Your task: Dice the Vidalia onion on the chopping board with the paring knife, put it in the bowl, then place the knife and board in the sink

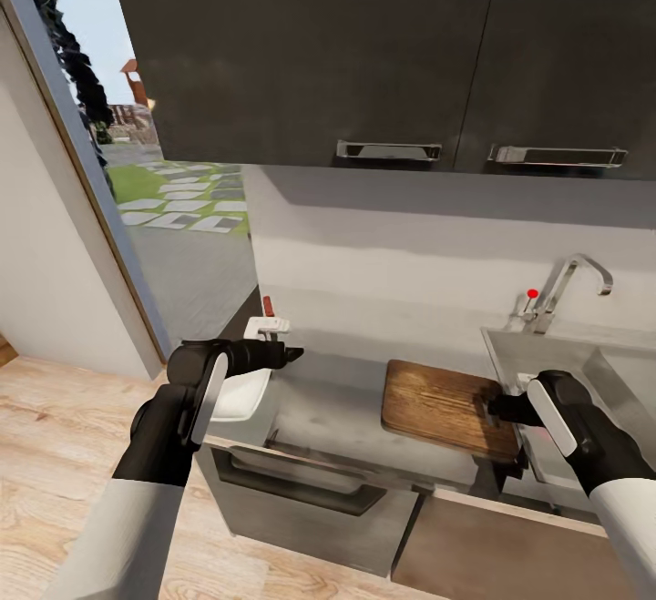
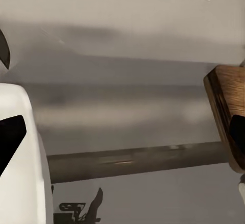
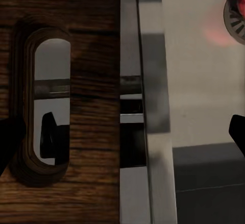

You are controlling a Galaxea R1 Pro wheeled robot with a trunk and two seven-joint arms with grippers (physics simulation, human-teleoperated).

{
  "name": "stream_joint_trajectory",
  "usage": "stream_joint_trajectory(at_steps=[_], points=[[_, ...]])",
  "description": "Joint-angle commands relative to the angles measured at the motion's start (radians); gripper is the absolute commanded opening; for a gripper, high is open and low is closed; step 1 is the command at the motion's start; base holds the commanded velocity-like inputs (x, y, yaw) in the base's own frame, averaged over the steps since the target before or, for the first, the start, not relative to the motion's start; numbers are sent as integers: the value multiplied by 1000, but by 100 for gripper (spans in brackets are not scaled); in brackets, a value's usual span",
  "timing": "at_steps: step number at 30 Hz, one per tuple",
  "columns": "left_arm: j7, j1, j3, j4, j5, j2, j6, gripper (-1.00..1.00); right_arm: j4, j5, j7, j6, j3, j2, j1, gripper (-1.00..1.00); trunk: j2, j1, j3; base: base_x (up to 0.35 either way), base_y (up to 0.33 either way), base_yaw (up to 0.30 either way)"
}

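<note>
At the far left of the head view an open doorway (image 1: 173,199) gives onto paving outside. Next comes the left gripper (image 1: 290,356), hovering above the white bowl (image 1: 239,396) that sits at the left end of the bench (image 1: 337,418). Just behind that gripper an orange-red handle (image 1: 268,306) pokes up, probably the paring knife, though too little shows to be sure. The left fingers look parted; they are a dark blur here, but the left wrist view gives black fingertips at opposite edges and nothing between.

Further right lies the chopping board (image 1: 446,407), flat on the bench with its right end against the rim of the sink (image 1: 556,345). The right gripper (image 1: 499,409) hangs over that end. Its wrist camera looks straight down on the slot-shaped handle hole (image 3: 50,113) (long axis running along the board's short edge), with the steel rim just beside it and the basin beyond, where something reddish sits at the drain (image 3: 236,10). The right fingers look released, dark tips at opposite edges of that view and nothing held.

The right arm is plainly the nearer one for the board, and the sink lies immediately to the board's right, so the move turns on catching that slotted end.
</note>
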Motion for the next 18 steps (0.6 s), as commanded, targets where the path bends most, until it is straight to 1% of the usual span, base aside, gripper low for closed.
stream_joint_trajectory(at_steps=[1, 10, 13, 15, 16, 18], points=[[-2, -1, 0, -1, 0, 0, 5, 100, -1, -11, -10, 2, 4, -1, -1, 100, -2, 1, -2, 0, 0, 0], [-2, -2, -1, -1, 0, 0, 5, 100, -4, -11, -5, 2, -3, -2, -1, 100, -2, 1, -2, 0, 0, 0], [-2, -1, -1, -1, 0, 0, 5, 100, -7, -11, -4, 2, -18, -3, -1, 100, -2, 1, -2, 0, 0, 0], [-2, -1, -1, -1, 0, 0, 5, 100, -9, -11, -4, 2, -33, -3, -1, 100, -2, 1, -2, 0, 0, 0], [-2, -1, -1, 0, 0, 0, 5, 100, -11, -11, -4, 2, -49, -3, -1, 100, -2, 1, -2, 0, 0, 0], [-1, -2, -1, 0, 0, 0, 5, 100, -11, -11, -4, 2, -58, -4, -1, 100, -2, 1, -2, 0, 0, 0]])
